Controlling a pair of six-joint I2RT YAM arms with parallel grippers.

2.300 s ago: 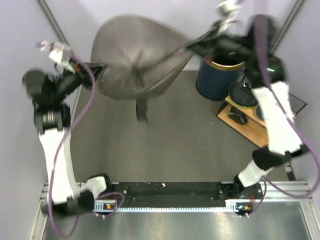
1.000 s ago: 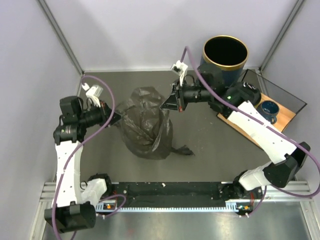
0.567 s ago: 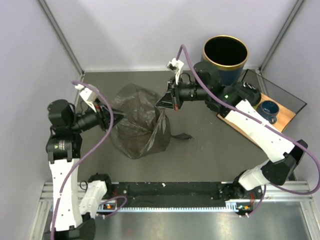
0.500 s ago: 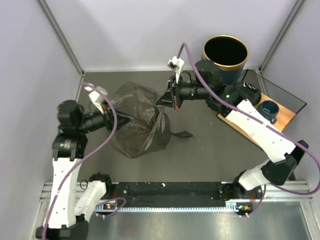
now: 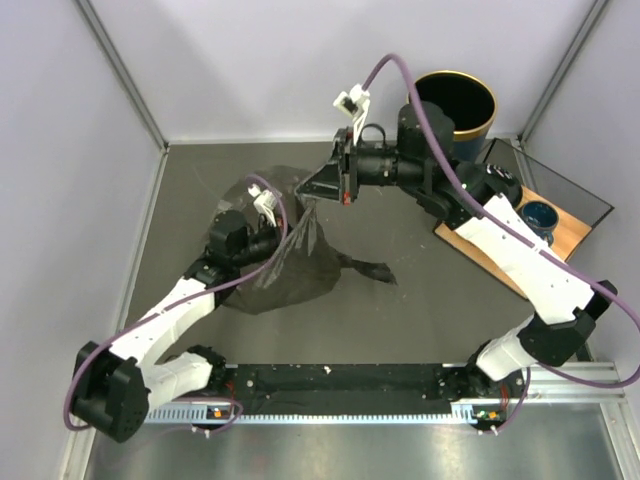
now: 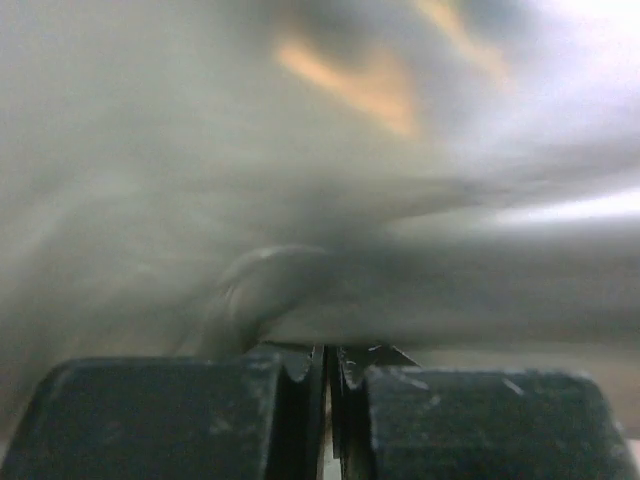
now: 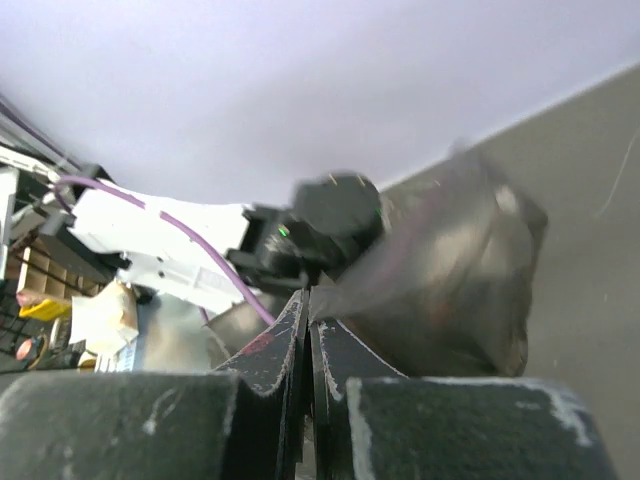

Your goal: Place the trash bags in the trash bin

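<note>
While both arms' jaws clench the trash bag (image 5: 300,268), the trash bin (image 5: 478,128) stands apart

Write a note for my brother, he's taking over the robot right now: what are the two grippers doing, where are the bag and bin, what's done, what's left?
Left gripper: shut, and it seems to pinch the bag low on its side, though the wrist view is blurred.
Right gripper: shut on the bag's top edge, holding it up taut.
Bag: crumpled on the table, left of the middle.
Bin: upright in the far right corner, apart from the bag.
Done: both arms have hold of the bag.
Left: carry it across to the bin and put it in.
</note>
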